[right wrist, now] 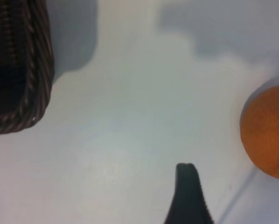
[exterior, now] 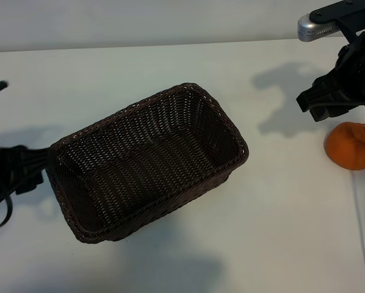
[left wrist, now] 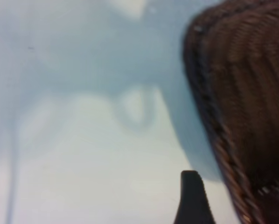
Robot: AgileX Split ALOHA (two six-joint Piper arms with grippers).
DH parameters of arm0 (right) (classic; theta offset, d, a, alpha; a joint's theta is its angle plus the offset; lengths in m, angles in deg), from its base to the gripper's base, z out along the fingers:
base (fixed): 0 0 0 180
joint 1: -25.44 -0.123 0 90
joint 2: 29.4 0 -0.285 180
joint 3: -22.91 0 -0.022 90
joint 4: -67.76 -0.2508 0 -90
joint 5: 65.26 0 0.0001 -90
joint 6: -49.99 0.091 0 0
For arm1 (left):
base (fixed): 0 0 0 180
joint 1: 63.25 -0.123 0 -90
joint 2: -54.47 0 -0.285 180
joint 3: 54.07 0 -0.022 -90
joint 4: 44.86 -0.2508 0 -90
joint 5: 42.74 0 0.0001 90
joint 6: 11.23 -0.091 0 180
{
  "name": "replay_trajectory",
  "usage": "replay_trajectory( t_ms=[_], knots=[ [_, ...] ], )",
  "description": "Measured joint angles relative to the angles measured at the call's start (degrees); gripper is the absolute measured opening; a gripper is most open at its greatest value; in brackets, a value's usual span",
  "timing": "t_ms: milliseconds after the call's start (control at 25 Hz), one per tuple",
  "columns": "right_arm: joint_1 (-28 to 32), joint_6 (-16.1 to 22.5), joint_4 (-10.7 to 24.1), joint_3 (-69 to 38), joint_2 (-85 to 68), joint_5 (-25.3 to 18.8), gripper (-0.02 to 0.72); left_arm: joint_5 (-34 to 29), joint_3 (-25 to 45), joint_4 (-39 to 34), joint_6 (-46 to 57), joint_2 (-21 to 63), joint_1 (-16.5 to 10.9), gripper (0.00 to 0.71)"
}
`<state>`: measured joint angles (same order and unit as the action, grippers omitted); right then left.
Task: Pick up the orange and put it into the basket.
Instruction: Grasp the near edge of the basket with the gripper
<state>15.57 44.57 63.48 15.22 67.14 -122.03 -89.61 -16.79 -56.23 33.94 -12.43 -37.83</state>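
Orange fruit, the orange (exterior: 351,144), sits on the white tabletop (exterior: 280,220) right of the basket (exterior: 147,160), so we hold the right end effector (exterior: 329,105) spread and empty just beyond it, ready to grasp.

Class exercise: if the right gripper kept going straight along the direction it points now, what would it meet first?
Probably bare table. The right gripper points steeply down, and its wrist view shows open tabletop ahead, with the orange off to one side and the basket off to the other.
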Motion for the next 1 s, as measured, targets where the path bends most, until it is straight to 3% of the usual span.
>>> replay_trajectory(
  t_ms=[320,560,1000],
  knots=[
    [0.0,0.0,-0.4,0.0,0.0,0.0,0.492,9.7,3.3,-6.9,9.0,-6.7,0.0,0.525],
    [0.0,0.0,-0.5,0.0,0.0,0.0,0.492,12.8,3.3,-7.1,10.7,-15.0,0.0,0.596],
    [0.0,0.0,-1.0,0.0,0.0,0.0,0.492,19.9,3.3,-3.7,11.2,-25.0,0.0,0.598]
  ],
)
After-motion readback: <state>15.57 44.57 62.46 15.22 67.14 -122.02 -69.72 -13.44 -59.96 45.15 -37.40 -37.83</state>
